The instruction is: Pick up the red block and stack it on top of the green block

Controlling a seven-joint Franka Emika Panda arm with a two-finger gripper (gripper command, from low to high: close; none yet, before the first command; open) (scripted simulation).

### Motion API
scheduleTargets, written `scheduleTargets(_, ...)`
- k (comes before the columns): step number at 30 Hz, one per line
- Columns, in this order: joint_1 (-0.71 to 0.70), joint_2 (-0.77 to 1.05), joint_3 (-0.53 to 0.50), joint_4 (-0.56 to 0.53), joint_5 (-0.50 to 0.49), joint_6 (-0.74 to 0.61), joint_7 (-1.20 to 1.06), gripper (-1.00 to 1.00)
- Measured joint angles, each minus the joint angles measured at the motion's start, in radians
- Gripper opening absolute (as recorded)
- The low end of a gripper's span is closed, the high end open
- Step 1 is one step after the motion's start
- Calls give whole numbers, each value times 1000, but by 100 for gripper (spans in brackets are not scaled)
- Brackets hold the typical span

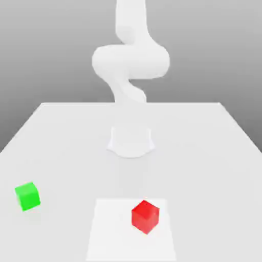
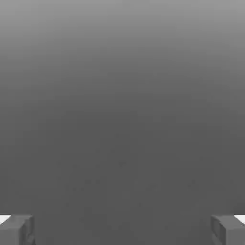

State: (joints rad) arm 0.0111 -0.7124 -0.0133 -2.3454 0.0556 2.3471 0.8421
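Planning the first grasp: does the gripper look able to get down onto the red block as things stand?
Probably yes. The red block sits alone on the table, well apart from the green block, with nothing over or beside it. The gripper is open and holds nothing.

Cut off at the exterior view's upper edge: the arm. Cut off at its lower edge: the worktop. In the hand view, cropped by the frame: both fingertips.
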Motion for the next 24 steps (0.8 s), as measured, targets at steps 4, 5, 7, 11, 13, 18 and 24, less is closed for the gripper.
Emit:
scheduleTargets(4, 16, 162, -3, -79, 90, 83, 82, 0)
scheduleTargets(5, 19, 201, 1, -98, 107, 102, 105, 0)
scheduleTargets(7, 22, 276, 12, -135, 137, 140, 153, 0)
scheduleTargets(11, 21, 425, 49, -210, 167, 220, 269, 0)
scheduleTargets(13, 16, 497, 70, -248, 163, 262, 341, 0)
scheduleTargets(18, 7, 668, 96, -346, 55, 374, 591, 0)
scheduleTargets(24, 25, 842, 62, -377, -85, 510, 774, 0)
